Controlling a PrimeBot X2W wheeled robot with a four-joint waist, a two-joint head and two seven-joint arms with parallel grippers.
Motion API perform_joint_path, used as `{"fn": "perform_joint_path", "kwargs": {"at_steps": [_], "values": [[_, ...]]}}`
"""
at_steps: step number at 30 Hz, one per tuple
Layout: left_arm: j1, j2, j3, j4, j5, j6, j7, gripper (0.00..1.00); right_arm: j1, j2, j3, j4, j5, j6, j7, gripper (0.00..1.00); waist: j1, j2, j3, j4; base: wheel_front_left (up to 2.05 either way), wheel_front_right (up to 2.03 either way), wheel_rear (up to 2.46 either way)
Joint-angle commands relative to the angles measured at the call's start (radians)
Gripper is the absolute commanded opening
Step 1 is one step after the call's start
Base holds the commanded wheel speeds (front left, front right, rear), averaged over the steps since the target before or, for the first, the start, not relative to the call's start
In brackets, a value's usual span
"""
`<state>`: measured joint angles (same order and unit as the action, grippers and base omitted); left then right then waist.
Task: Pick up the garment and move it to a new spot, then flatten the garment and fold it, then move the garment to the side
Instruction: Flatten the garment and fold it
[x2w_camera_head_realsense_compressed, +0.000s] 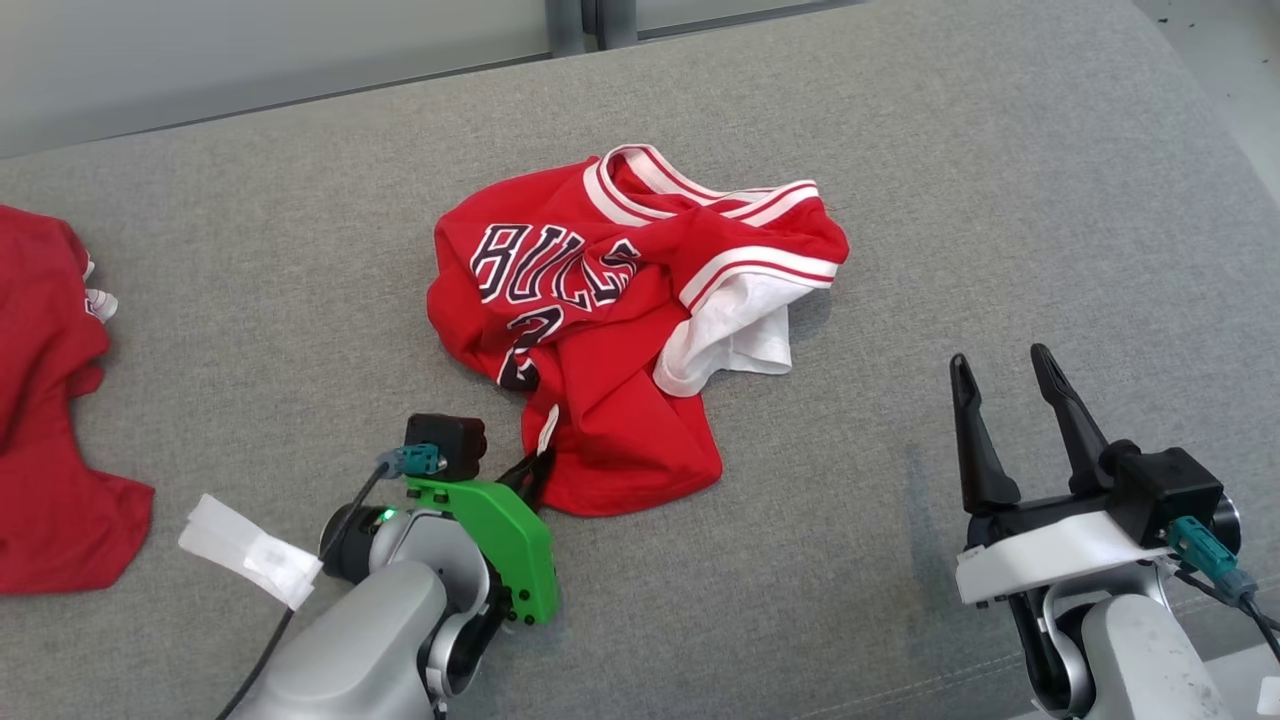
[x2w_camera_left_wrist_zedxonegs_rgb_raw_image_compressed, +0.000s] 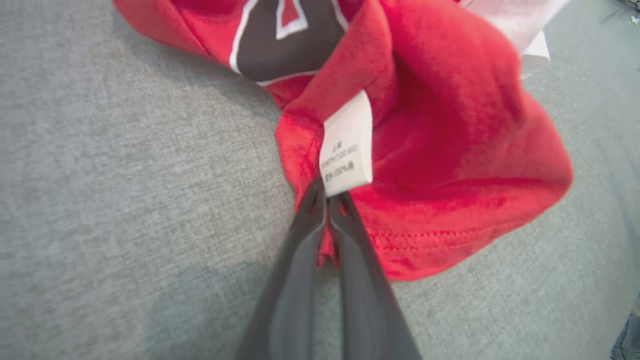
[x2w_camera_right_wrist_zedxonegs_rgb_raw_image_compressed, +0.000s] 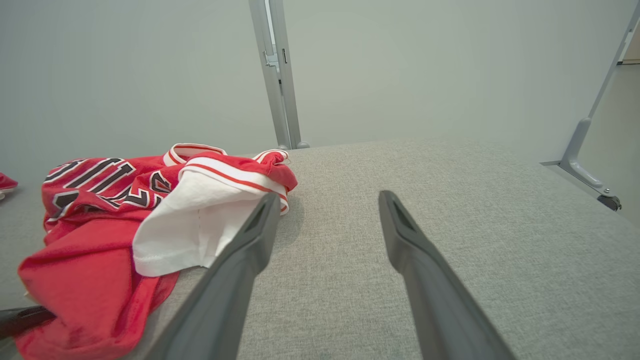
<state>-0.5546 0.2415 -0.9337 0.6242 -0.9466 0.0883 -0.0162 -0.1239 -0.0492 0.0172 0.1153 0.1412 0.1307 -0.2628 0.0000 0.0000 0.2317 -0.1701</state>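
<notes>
Garment (x2w_camera_head_realsense_compressed: 620, 330), a red basketball jersey with white-and-red striped trim and dark "BULLS" lettering, lies crumpled near the middle of the grey cushion (x2w_camera_head_realsense_compressed: 900, 200), its neckline and armholes toward the far side and its white lining turned out on the right. The lower hem points toward the near edge. The left gripper (x2w_camera_head_realsense_compressed: 535, 470) reaches in from the near left, and its 2 dark fingers are clenched together on the hem at the garment's near-left corner. In the left wrist view a sliver of red cloth sits pinched between the tips, just beside a white care label (x2w_camera_left_wrist_zedxonegs_rgb_raw_image_compressed: 346, 145) sewn into the seam. The right gripper (x2w_camera_head_realsense_compressed: 998, 356) is at the near right, well apart from the garment, with its 2 fingers spread wide and nothing between them, their tips pointing toward the far side above bare cushion. A second red cloth (x2w_camera_head_realsense_compressed: 50, 400) lies at the far left edge of the cushion, apart from the garment. A white tag (x2w_camera_head_realsense_compressed: 250, 550) hangs by the left arm's cable. Beyond the cushion stand a pale wall (x2w_camera_right_wrist_zedxonegs_rgb_raw_image_compressed: 150, 75) and a metal post (x2w_camera_right_wrist_zedxonegs_rgb_raw_image_compressed: 277, 75).
</notes>
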Motion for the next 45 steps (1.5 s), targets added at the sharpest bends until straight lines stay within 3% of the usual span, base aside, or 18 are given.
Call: {"fn": "perform_joint_path", "kwargs": {"at_steps": [1,5,9,15,20,26,32,36,41,42,43,44,45], "values": [[-0.010,0.031,0.006,-0.008,0.005,0.000,0.006,0.00,0.002,-0.003,-0.005,0.000,0.011,0.000,-0.003,1.00,0.0000,0.0000,-0.006,0.005,0.00,0.00,0.00],[-0.038,0.085,0.058,-0.132,-0.034,-0.013,0.004,0.00,0.021,-0.003,-0.010,0.003,0.019,0.000,-0.003,1.00,0.0000,0.0000,-0.019,0.013,0.00,0.00,0.00],[-0.076,0.224,0.134,-0.338,-0.071,-0.004,0.054,0.00,0.033,-0.002,-0.015,0.005,0.025,0.000,-0.003,1.00,0.0000,0.0000,-0.033,0.026,0.00,0.00,0.00],[-0.143,0.434,0.230,-0.627,-0.167,0.013,0.244,0.00,0.027,-0.003,-0.007,0.009,0.028,0.000,-0.003,1.00,0.0000,0.0000,-0.042,0.033,0.00,0.00,0.00],[-0.199,0.528,0.278,-0.796,-0.263,0.023,0.398,0.00,0.023,-0.003,0.002,0.011,0.036,0.000,-0.003,1.00,0.0000,0.0000,-0.052,0.027,0.00,0.00,0.00],[-0.267,0.622,0.250,-0.965,-0.334,0.047,0.626,0.00,0.041,-0.003,0.003,0.017,0.055,0.000,-0.003,1.00,0.0000,0.0000,-0.060,0.016,0.00,0.00,0.00],[-0.300,0.704,0.206,-0.878,-0.282,0.077,0.751,0.00,0.019,-0.003,0.017,0.013,0.072,0.000,-0.003,1.00,0.0000,0.0000,-0.028,-0.002,0.00,0.00,0.00],[-0.287,0.706,0.202,-0.768,-0.273,0.076,0.746,0.00,0.004,-0.003,0.033,0.012,0.072,0.000,-0.003,1.00,0.0000,0.0000,0.005,-0.019,0.00,0.00,0.00],[-0.272,0.710,0.205,-0.577,-0.259,0.044,0.704,0.00,-0.024,-0.002,0.048,0.008,0.049,0.000,-0.003,1.00,0.0000,0.0000,0.067,-0.054,0.00,0.00,0.00],[-0.270,0.707,0.208,-0.541,-0.257,0.041,0.688,0.04,-0.027,-0.003,0.048,0.008,0.048,0.000,-0.003,1.00,0.0000,0.0000,0.076,-0.060,0.00,0.00,0.00],[-0.267,0.699,0.213,-0.507,-0.260,0.039,0.674,0.41,-0.030,-0.003,0.045,0.007,0.047,0.000,-0.003,1.00,0.0000,0.0000,0.084,-0.064,0.00,0.00,0.00],[-0.260,0.693,0.210,-0.483,-0.263,0.032,0.667,1.00,-0.030,-0.003,0.040,0.006,0.046,0.000,-0.003,1.00,0.0000,0.0000,0.089,-0.067,0.00,0.00,0.00],[-0.256,0.689,0.208,-0.459,-0.262,0.023,0.660,1.00,-0.029,-0.003,0.038,0.005,0.046,0.000,-0.003,1.00,0.0000,0.0000,0.094,-0.068,0.00,0.00,0.00]]}}
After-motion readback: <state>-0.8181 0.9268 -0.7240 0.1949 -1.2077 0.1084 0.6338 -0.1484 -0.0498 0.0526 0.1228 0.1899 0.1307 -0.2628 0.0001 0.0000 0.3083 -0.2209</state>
